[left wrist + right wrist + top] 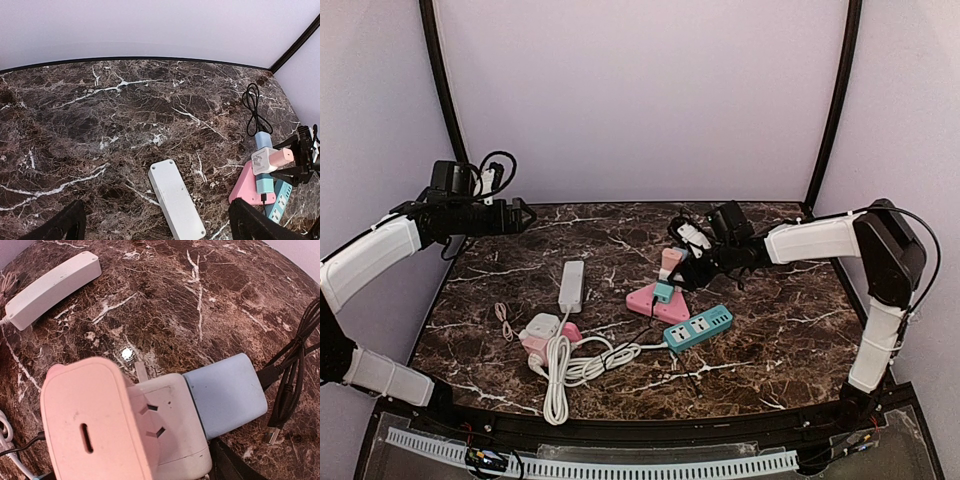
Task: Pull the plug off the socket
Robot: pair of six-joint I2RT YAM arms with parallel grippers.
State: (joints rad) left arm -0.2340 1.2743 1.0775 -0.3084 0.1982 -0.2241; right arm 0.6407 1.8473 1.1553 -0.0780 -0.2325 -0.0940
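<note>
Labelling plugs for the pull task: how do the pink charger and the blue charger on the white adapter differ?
Colour: the pink charger is pink, the blue charger pale blue. Port: the pink charger shows an empty oval port; the blue charger has a black cable at its end. Place: the pink charger and blue charger sit on different sides of the white adapter. Both are rounded blocks on that adapter.
</note>
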